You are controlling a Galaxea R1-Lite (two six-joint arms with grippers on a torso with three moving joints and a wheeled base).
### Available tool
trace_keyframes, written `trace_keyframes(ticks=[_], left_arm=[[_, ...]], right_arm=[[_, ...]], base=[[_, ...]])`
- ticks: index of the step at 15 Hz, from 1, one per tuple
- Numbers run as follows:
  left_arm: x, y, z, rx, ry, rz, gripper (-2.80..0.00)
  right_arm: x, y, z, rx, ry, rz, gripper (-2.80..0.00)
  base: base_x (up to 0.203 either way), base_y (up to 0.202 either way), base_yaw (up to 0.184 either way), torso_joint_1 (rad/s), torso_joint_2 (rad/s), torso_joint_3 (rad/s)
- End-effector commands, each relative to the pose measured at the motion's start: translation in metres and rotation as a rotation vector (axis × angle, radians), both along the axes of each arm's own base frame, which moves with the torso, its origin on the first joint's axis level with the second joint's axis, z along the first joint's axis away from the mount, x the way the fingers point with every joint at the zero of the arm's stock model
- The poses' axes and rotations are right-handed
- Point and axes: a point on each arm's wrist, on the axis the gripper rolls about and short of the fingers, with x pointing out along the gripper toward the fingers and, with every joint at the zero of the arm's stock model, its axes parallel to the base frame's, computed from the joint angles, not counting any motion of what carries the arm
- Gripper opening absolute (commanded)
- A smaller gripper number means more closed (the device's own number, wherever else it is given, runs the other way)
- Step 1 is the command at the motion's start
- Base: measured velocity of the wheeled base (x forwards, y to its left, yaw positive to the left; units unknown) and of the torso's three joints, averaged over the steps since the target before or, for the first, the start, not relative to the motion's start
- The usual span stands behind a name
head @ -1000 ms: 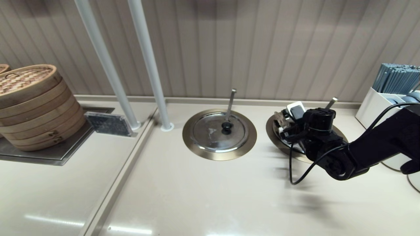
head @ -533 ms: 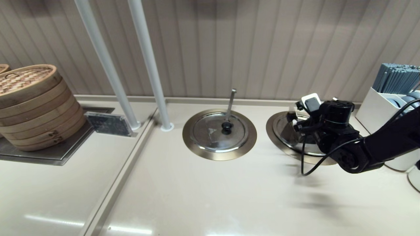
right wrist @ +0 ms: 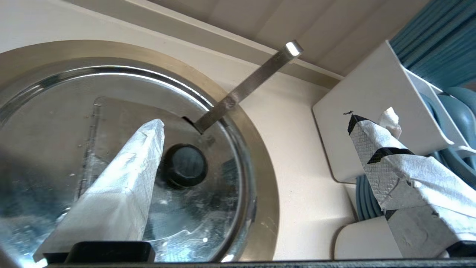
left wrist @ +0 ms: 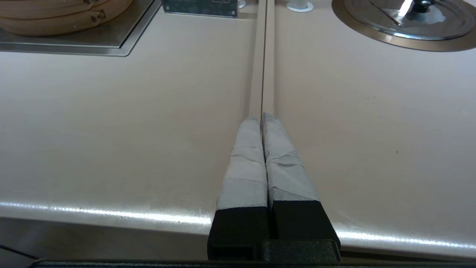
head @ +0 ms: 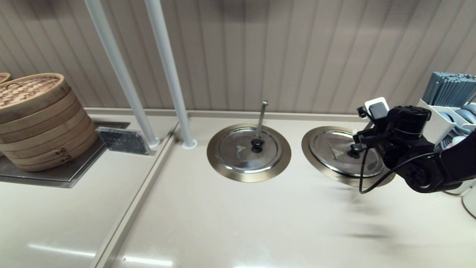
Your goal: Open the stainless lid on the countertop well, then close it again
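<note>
Stainless lid (head: 340,153) lies flat; ladle handle (right wrist: 248,86) points toward wall.

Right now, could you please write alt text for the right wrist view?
The right gripper is open above the stainless lid, which sits closed in the countertop well; one taped finger lies beside the black knob. The ladle handle sticks up toward a white utensil holder.

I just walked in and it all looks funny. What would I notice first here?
First, the black right gripper with its taped fingers spread open, hanging over the stainless lid beside its black knob. That shiny lid sits closed in the countertop well at the right, with a twin lid in the middle. Far left stands a big bamboo steamer.
</note>
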Motion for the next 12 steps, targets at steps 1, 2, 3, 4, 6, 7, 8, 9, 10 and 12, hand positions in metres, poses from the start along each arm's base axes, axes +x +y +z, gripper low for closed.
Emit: trace_keyframes(ticks=[1,2,3,4,6,7,8,9,10,12], left_arm=[[0.000,0.000,0.000,0.000,0.000,0.000,-2.80],[0.000,0.000,0.000,0.000,0.002,0.000,-2.80],[0.000,0.000,0.000,0.000,0.000,0.000,-2.80],[0.000,0.000,0.000,0.000,0.000,0.000,-2.80],[0.000,0.000,0.000,0.000,0.001,0.000,-2.80],[0.000,0.000,0.000,0.000,0.000,0.000,-2.80],[0.000,0.000,0.000,0.000,0.000,0.000,-2.80],[0.000,0.000,0.000,0.000,0.000,0.000,-2.80],[0.000,0.000,0.000,0.000,0.000,0.000,-2.80],[0.000,0.000,0.000,0.000,0.000,0.000,-2.80]], right_arm=[[-0.007,-0.007,0.015,0.002,-0.044,-0.016,0.00],[-0.008,-0.007,0.020,0.009,-0.059,-0.010,0.00],[-0.010,-0.006,0.024,0.019,-0.075,-0.006,0.00],[-0.010,-0.005,0.027,0.040,-0.093,-0.002,0.00],[-0.014,-0.004,0.038,0.086,-0.128,0.005,0.00],[-0.020,-0.003,0.044,0.104,-0.120,0.010,0.00],[-0.028,-0.001,0.052,0.143,-0.109,0.016,0.00],[-0.039,0.000,0.061,0.180,-0.089,0.026,-2.80],[-0.052,0.002,0.068,0.209,-0.043,0.042,-2.80],[-0.084,0.008,0.082,0.291,0.074,0.127,-2.80]], base=[[0.000,0.000,0.000,0.000,0.00,0.000],[0.000,0.000,0.000,0.000,0.00,0.000],[0.000,0.000,0.000,0.000,0.00,0.000],[0.000,0.000,0.000,0.000,0.00,0.000],[0.000,0.000,0.000,0.000,0.00,0.000],[0.000,0.000,0.000,0.000,0.00,0.000],[0.000,0.000,0.000,0.000,0.00,0.000],[0.000,0.000,0.000,0.000,0.00,0.000],[0.000,0.000,0.000,0.000,0.00,0.000],[0.000,0.000,0.000,0.000,0.00,0.000]])
